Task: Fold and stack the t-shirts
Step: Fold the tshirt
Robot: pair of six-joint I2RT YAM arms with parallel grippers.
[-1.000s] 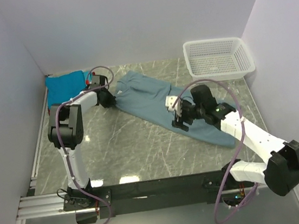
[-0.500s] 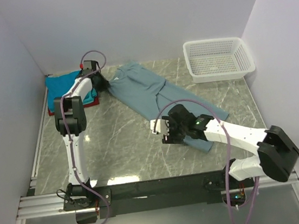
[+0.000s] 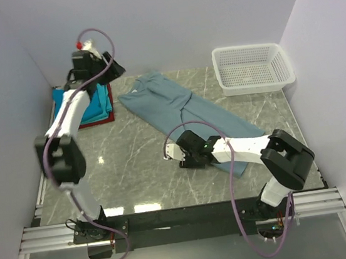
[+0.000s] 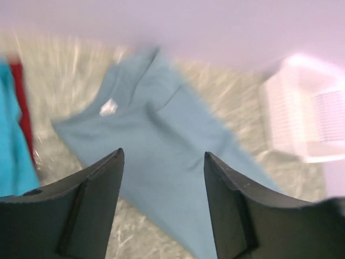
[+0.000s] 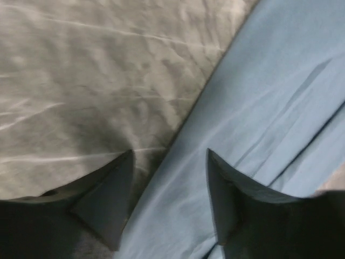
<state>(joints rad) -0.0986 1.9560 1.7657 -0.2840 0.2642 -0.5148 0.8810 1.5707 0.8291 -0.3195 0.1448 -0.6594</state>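
A large dusty grey-blue t-shirt (image 3: 190, 115) lies as a long diagonal strip across the table, its white tag (image 4: 109, 107) near the far end. Folded t-shirts, bright blue and teal (image 3: 90, 101) over red (image 3: 90, 122), are stacked at the back left. My left gripper (image 3: 89, 63) hangs high above that stack, open and empty (image 4: 163, 152), looking down at the grey-blue shirt. My right gripper (image 3: 172, 155) is low at the shirt's near-left edge, open (image 5: 169, 151), one finger over bare table and the other over cloth (image 5: 259, 108).
A white mesh basket (image 3: 254, 68) stands at the back right corner. Walls close in the table on the left, back and right. The marbled tabletop (image 3: 133, 166) shows in front of the shirt.
My left gripper has let go of the shirt's collar end, opened and risen towards the back wall. The right gripper came down to the shirt's edge.
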